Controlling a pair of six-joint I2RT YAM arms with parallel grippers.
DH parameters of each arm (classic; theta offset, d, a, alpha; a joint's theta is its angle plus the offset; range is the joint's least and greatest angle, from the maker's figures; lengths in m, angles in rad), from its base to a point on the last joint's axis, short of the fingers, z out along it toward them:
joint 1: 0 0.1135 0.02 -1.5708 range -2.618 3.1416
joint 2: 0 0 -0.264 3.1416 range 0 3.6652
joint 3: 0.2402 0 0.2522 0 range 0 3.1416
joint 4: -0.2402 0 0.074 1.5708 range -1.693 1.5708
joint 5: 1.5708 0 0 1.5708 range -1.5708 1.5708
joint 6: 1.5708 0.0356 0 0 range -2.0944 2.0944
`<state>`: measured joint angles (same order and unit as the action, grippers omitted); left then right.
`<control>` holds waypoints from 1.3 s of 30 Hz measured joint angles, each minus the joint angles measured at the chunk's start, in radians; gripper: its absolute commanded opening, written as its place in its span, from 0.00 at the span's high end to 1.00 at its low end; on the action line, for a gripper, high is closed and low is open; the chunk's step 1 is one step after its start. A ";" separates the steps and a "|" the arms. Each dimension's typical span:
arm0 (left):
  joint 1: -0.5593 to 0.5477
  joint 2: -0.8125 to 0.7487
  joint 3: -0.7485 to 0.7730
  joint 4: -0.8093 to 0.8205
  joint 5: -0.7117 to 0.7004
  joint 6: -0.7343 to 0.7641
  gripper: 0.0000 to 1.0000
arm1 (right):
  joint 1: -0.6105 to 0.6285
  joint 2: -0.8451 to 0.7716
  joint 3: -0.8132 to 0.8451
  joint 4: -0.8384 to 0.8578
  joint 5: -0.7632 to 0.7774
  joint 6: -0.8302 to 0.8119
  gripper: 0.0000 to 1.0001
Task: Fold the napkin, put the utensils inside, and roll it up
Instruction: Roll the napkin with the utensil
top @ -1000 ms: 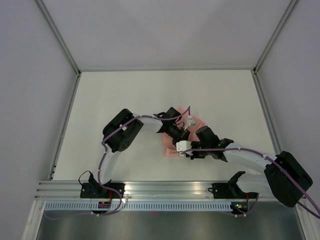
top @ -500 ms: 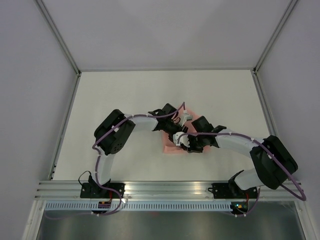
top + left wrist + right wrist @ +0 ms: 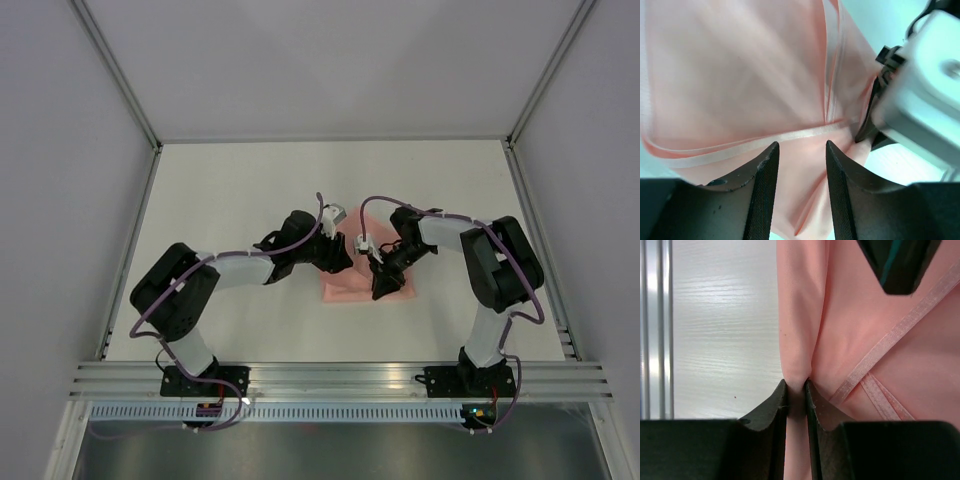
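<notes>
At the middle of the table [image 3: 220,190] I find the napkin [image 3: 345,292], right gripper [image 3: 796,390] clenched on a raised pleat, left gripper [image 3: 800,165] spread open over it; I judge folding unfinished, the next move drawing that pleat across flat

- The napkin [image 3: 345,292] lies near the middle of the white surface [image 3: 240,180] — a pale pink patch, partly hidden by both arms.
- The left hand [image 3: 346,260] reaches in from the left, over the napkin's left part.
- The right hand [image 3: 381,290] points toward the near edge, over the napkin's right part.
- The two hands are just beside each other — how their jaws stand is too small to tell.
</notes>
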<state>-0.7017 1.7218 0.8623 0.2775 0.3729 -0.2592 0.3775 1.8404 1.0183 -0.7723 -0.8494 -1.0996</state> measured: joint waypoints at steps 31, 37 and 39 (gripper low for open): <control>-0.598 0.020 -0.232 0.430 -0.583 0.754 0.40 | -0.068 0.218 0.122 -0.371 -0.084 -0.045 0.92; -0.598 0.095 -0.226 0.466 -0.582 0.808 0.41 | -0.068 0.219 0.124 -0.372 -0.082 -0.041 0.92; -0.598 0.106 -0.221 0.479 -0.581 0.817 0.42 | -0.068 0.220 0.124 -0.373 -0.082 -0.040 0.92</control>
<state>-1.2995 1.8275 0.6411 0.7563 -0.2085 0.5579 0.3092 2.0602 1.1423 -1.1454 -0.9314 -1.1400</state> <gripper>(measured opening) 0.587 0.237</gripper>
